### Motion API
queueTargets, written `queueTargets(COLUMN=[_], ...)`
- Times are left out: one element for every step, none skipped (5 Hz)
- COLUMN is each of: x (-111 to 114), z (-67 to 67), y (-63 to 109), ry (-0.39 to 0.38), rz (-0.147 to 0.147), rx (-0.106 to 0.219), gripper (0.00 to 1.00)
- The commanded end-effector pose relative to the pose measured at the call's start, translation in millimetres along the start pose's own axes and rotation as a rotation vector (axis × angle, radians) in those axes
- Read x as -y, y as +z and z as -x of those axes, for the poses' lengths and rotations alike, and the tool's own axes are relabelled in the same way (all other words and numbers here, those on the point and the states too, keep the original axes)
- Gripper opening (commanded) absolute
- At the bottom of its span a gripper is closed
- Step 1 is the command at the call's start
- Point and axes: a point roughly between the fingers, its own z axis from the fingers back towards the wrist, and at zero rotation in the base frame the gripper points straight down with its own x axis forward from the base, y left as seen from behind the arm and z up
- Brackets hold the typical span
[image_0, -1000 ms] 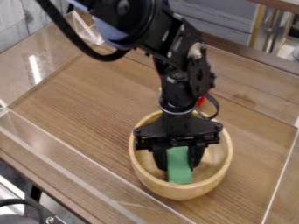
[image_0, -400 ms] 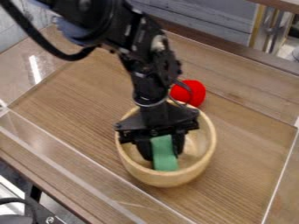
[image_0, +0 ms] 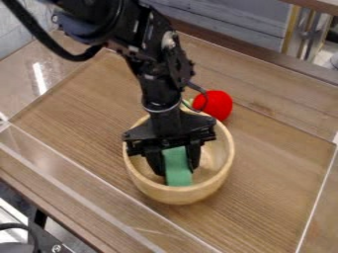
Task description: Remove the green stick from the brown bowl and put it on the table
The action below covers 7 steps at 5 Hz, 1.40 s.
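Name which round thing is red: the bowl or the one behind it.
The ball, behind the bowl's rim; the bowl is light tan.

No legible text, labels, brands, numbers or signs in view.
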Motion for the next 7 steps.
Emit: queueTargets(x=[-15,-23,-20,-17,-19,-21,-23], z=[-11.1,-17.9,-17.1,-16.4,-19.9,-23.2,-25.5], y=[0.5,1.7,-3.2,-7.8,-12.0,-15.8,-18.9], ry=[-0.008,-0.028,0.015,0.054,0.09,0.126,0.118], rz=[-0.006,-0.007,-0.009,-0.011,-0.013,-0.016,-0.016], rx=[-0.004,-0.011,-0.01,-0.009,-0.009,-0.009,-0.016], gripper=[0.0,0.0,0.0,0.0,0.0,0.0,0.0])
